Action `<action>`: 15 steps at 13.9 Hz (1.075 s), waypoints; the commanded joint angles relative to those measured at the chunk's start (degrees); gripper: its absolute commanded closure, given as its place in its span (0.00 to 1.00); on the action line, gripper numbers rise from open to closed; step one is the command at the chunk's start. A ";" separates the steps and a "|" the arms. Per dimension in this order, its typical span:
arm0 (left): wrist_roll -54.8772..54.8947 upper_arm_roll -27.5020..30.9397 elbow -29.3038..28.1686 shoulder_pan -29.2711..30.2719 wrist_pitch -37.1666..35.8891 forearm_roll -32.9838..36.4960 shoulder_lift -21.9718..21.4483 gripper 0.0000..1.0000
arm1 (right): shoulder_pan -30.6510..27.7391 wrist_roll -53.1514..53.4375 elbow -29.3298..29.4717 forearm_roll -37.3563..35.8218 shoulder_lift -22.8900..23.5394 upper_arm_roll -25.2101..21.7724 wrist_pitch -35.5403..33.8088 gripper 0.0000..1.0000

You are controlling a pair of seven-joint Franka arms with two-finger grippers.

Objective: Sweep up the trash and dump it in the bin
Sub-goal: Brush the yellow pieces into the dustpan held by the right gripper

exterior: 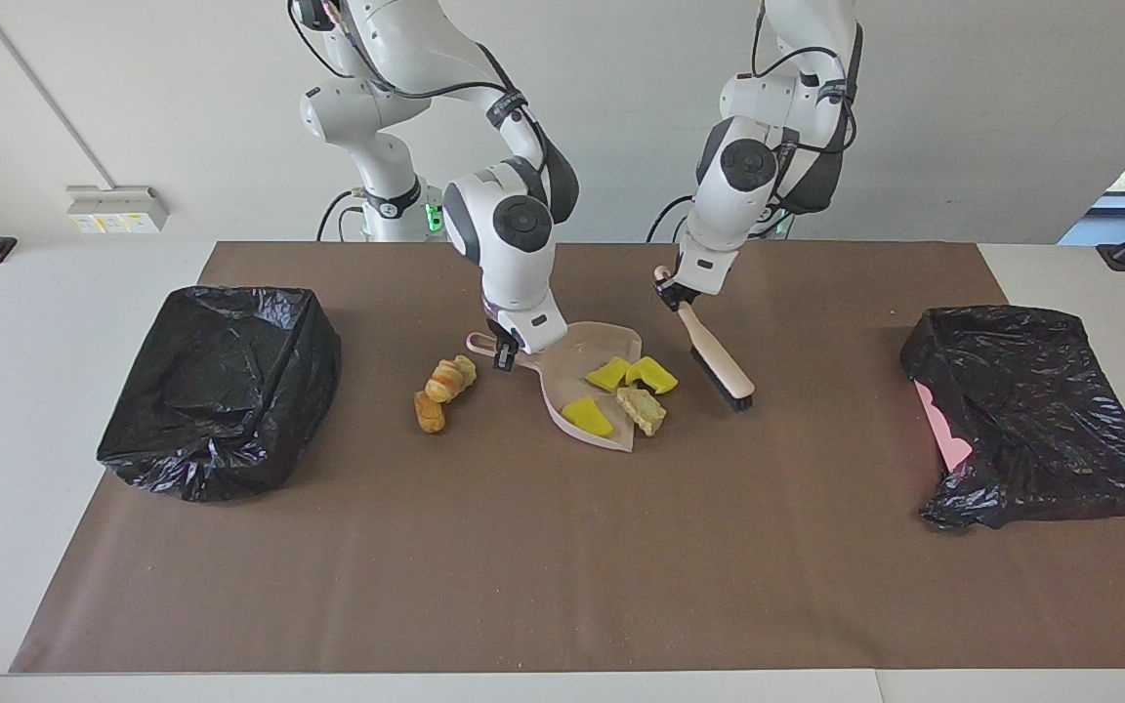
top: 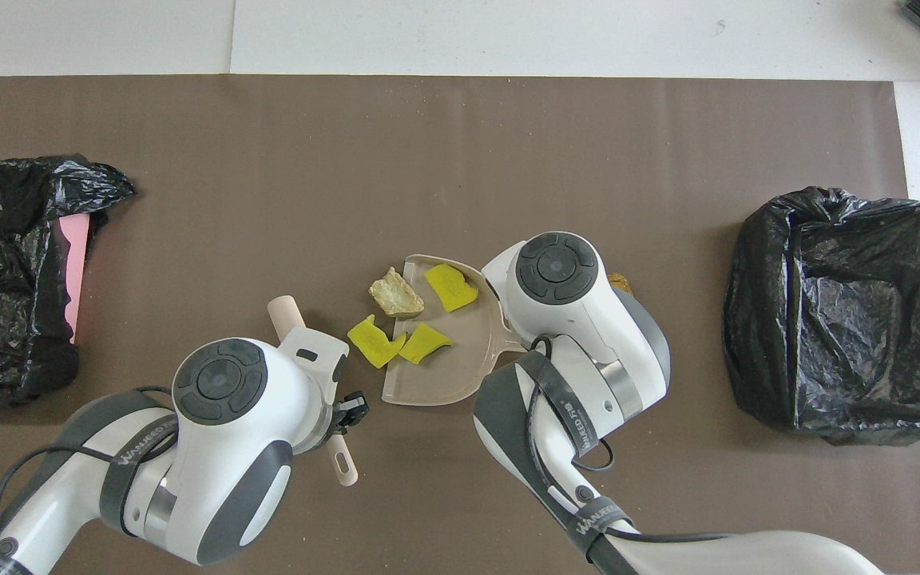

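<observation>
- Mid-table on the brown mat (exterior: 562,547): we see the pale pink dustpan (exterior: 572,371) lying flat, mouth toward the left arm's end.
- Right gripper (exterior: 502,353) is clamped tight on the dustpan's handle, low at the mat.
- Left gripper (exterior: 668,289) is pinched on the handle end of the beige hand brush (exterior: 716,359); the brush slants down, black bristles at the mat just beside the dustpan's mouth.
- Trash: two yellow foam chunks sit inside the pan; one more yellow chunk (exterior: 651,374) and a tan bread-like piece (exterior: 642,409) are at the pan's lip, half on, half off as far as we can tell.
- Two orange-brown bread pieces (exterior: 443,389) lie on the mat beside the dustpan's handle, toward the right arm's end, apart from the pan.
- Black-bagged bin (exterior: 221,386) stands at the right arm's end.
- Second black-bagged bin (exterior: 1031,410) at the left arm's end, pink showing at its edge.
</observation>
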 commanded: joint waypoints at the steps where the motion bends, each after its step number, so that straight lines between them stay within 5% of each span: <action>1: 7.97 -0.37 0.60 0.18 2.83 -0.76 3.64 1.00 | -0.25 0.38 -1.83 -0.56 -1.18 0.30 1.33 1.00; 4: 18.70 -0.72 1.13 -1.05 3.18 -0.85 4.09 1.00 | -0.25 0.38 -1.83 -0.56 -1.18 0.30 1.24 1.00; 10: 20.75 -0.89 2.35 -11.42 1.87 -5.58 3.12 1.00 | -0.25 0.47 -1.83 -0.56 -1.26 0.30 1.24 1.00; 15: 18.74 -0.28 6.22 -8.11 -4.09 -9.73 3.21 1.00 | -0.25 0.47 -1.83 -0.56 -1.26 0.30 1.24 1.00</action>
